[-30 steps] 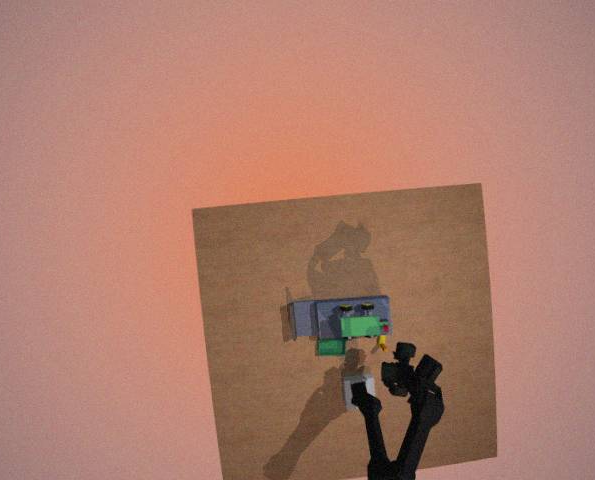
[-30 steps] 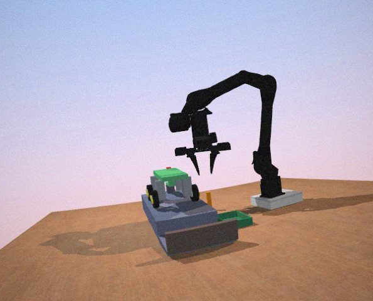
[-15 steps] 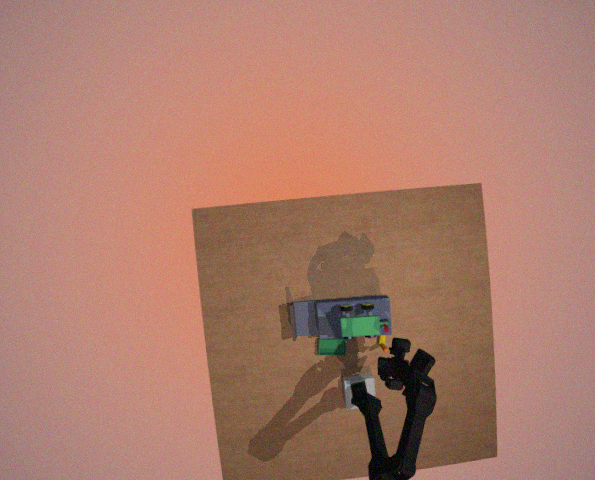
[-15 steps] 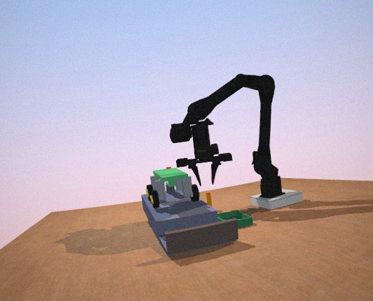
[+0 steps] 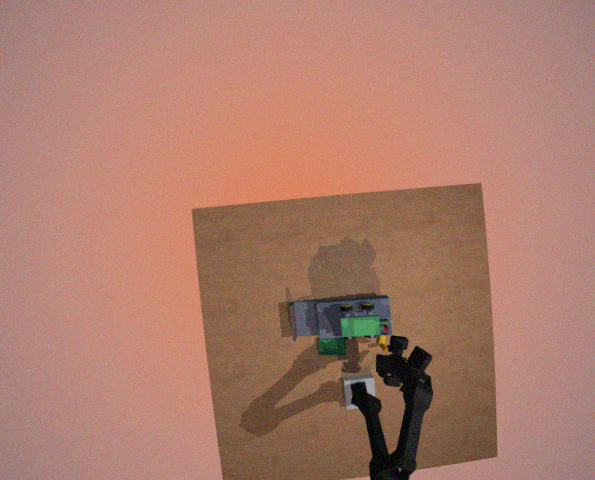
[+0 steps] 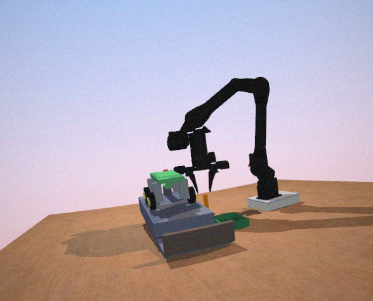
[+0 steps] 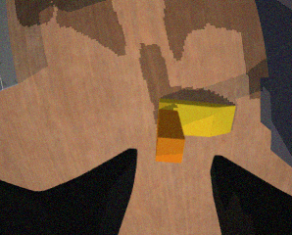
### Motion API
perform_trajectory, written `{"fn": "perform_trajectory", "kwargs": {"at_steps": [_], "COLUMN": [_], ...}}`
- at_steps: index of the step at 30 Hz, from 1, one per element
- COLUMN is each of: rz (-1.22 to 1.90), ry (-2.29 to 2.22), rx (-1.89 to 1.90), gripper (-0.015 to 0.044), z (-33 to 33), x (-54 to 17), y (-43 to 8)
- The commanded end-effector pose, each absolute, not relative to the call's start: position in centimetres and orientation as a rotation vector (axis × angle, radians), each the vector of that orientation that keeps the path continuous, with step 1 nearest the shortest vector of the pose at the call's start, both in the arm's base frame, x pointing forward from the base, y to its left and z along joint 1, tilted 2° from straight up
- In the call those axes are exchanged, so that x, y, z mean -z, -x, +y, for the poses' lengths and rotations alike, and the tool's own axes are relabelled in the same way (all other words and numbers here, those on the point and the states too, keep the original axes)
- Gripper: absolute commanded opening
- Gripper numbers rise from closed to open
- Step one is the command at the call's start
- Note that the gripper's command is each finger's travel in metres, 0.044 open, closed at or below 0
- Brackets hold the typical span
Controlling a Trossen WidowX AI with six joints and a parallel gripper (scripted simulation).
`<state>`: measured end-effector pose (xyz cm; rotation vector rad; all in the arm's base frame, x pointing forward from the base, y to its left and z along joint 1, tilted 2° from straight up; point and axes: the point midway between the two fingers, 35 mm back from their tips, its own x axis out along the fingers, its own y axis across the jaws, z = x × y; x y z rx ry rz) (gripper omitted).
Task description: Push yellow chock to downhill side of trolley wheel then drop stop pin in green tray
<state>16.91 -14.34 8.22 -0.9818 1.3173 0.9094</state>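
The trolley with a green top stands on the grey ramp. The red pin head shows at its uphill end. The yellow chock lies on the table beside the ramp's uphill part. Its orange handle stands up; its black base is not visible. The gripper is open and empty, pointing down above the chock, with the handle between and beyond the fingertips in the wrist view. The green tray looks empty.
The arm's pale base stands on the wooden table. A brown end board closes the ramp's downhill end. The ramp's side rises close beside the chock.
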Motion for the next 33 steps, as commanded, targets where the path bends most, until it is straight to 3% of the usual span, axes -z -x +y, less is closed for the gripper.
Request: {"fn": "perform_trajectory", "kwargs": {"at_steps": [1, 33], "rz": [1.317, 1.317], "ry": [0.967, 0.967], "rx": [-0.924, -0.924], "gripper": [0.0190, 0.0190], "z": [-14.1, -14.1], "x": [-7.2, -4.1], "y": [-16.9, -17.0]}}
